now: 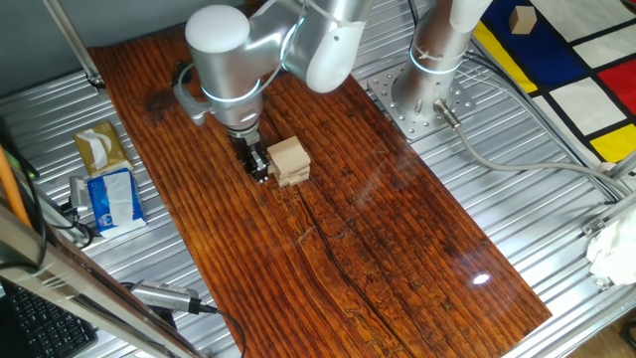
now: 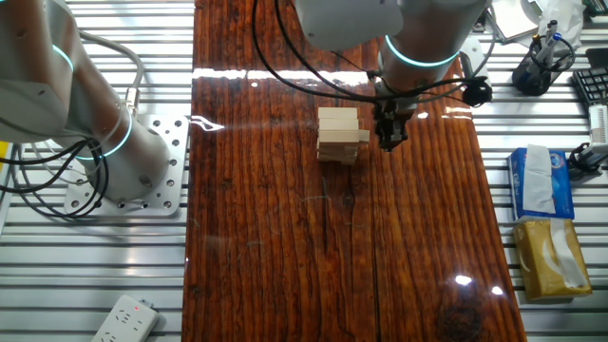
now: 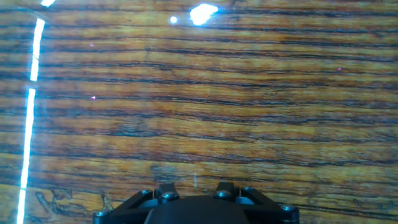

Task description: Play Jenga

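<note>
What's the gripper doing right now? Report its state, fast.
Gripper: down beside the Jenga stack, next to a block that sticks out toward it; nothing visibly held; open or shut cannot be told.

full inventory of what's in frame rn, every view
Jenga stack: 1, pale wood, few crosswise layers, mid-board; one block sticks out toward the hand.
Wooden board: 1, dark red-brown, on the metal table.
Tan wooden cube: 1, on the colour-block mat, far corner.
Tissue packs: 2, one blue-white, one yellow-tan, off the board's edge.
Power strip: 1, white, table edge.
Second arm base: 1, silver, bolted to the table.
Hand: 1, black fingers, low beside the stack; open or shut unclear.
</note>
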`<action>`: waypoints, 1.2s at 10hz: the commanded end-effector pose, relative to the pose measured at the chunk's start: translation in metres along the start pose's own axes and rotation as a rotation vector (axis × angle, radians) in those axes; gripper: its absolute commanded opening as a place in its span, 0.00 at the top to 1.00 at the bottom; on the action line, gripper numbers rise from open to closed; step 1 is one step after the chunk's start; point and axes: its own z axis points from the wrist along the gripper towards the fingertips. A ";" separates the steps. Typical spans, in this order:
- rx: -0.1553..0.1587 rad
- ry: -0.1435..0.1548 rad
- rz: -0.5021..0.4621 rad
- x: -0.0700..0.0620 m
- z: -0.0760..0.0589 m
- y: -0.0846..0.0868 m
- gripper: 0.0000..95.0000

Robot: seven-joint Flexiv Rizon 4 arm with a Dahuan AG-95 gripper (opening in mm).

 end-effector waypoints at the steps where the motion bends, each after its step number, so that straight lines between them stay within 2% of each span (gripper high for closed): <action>1: 0.000 -0.001 0.009 0.001 0.001 0.000 0.80; 9: 0.002 -0.015 0.009 0.001 0.002 -0.001 0.80; 10: 0.001 -0.018 0.006 0.001 0.002 -0.001 0.60; 12: 0.000 -0.023 0.007 0.001 0.002 -0.002 0.60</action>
